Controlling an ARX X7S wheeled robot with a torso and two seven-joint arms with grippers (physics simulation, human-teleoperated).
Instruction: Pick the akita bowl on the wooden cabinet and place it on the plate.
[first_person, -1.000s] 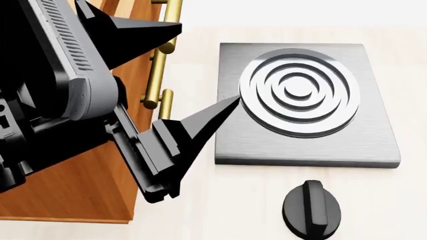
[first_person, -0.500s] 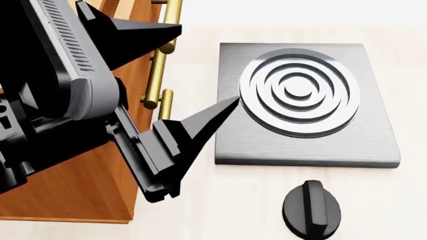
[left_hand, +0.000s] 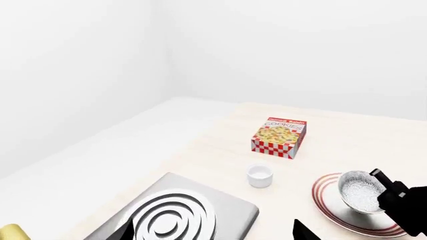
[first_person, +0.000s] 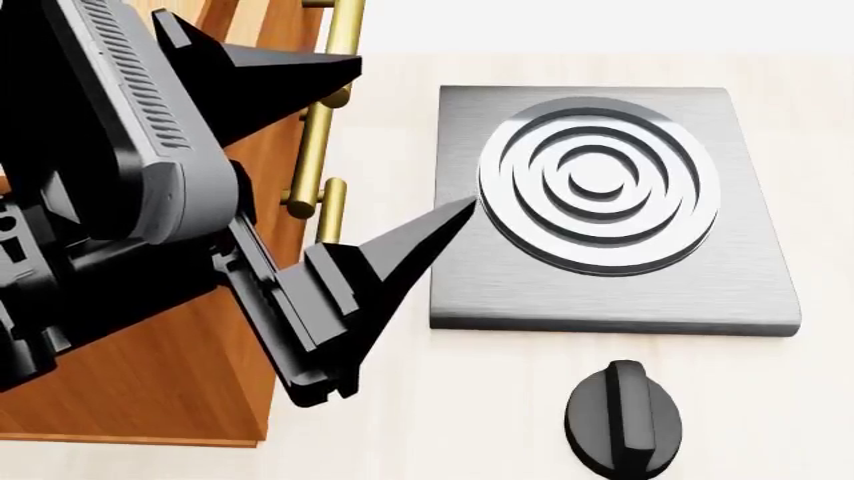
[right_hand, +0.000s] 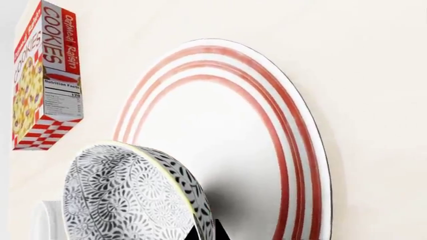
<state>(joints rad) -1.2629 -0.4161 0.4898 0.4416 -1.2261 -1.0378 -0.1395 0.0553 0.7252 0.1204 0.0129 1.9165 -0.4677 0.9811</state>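
The akita bowl (right_hand: 127, 195), white with a dense grey-blue pattern, hangs tilted over the plate (right_hand: 267, 150), a wide white plate with red rings. My right gripper (right_hand: 203, 234) is shut on the bowl's rim. The left wrist view shows the same bowl (left_hand: 360, 192) above the plate (left_hand: 327, 200), with the right gripper (left_hand: 395, 199) beside it. I cannot tell whether bowl and plate touch. My left gripper (first_person: 411, 135) stands open and empty next to the wooden cabinet (first_person: 160, 380), its fingertips (left_hand: 301, 231) over the counter.
A grey hob with a ringed burner (first_person: 601, 185) lies right of the cabinet, a black knob (first_person: 625, 418) in front of it. Brass handles (first_person: 320, 160) line the cabinet. A cookie box (left_hand: 279, 137) and a small white cup (left_hand: 259, 176) stand near the plate.
My left gripper has edged very slightly in the head view. Nothing else has moved.
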